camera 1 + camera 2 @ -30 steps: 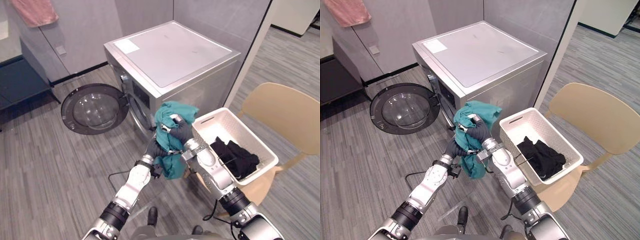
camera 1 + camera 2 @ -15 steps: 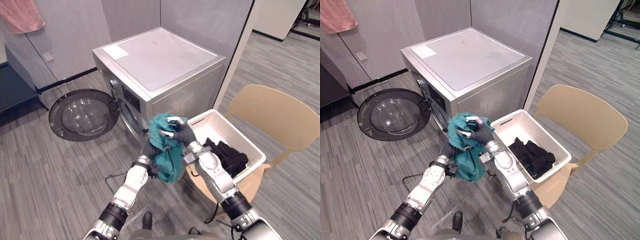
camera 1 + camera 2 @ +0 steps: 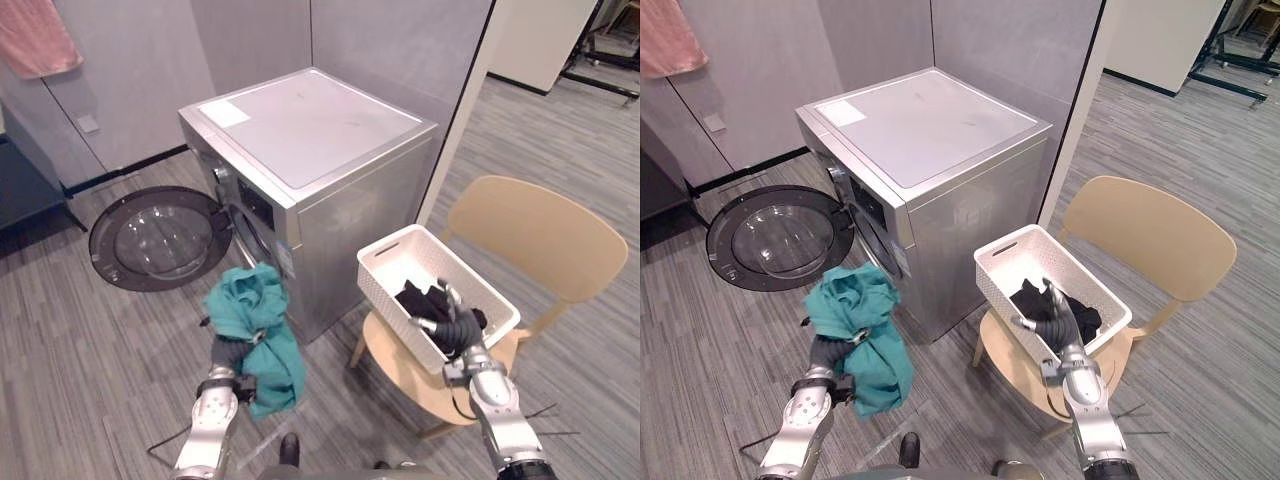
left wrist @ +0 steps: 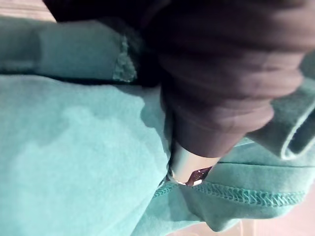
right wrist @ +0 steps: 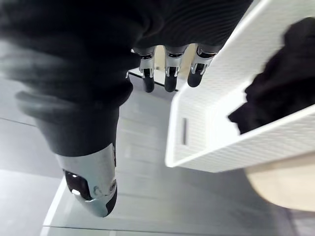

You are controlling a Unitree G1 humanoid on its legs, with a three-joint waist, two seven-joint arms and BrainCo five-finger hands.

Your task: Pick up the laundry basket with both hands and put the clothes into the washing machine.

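Left hand [image 3: 228, 354] grips a bunched teal garment [image 3: 256, 318], thumb pressed into the cloth. The garment hangs clear of the floor in front of the washing machine [image 3: 305, 135], near its open door [image 3: 160, 240]. Right hand [image 3: 456, 325], fingers straight and spread, holds nothing and hovers over the near rim of the white laundry basket [image 3: 384, 282]. The basket rests on a beige chair [image 3: 540, 235] and contains black clothes [image 3: 418, 298].
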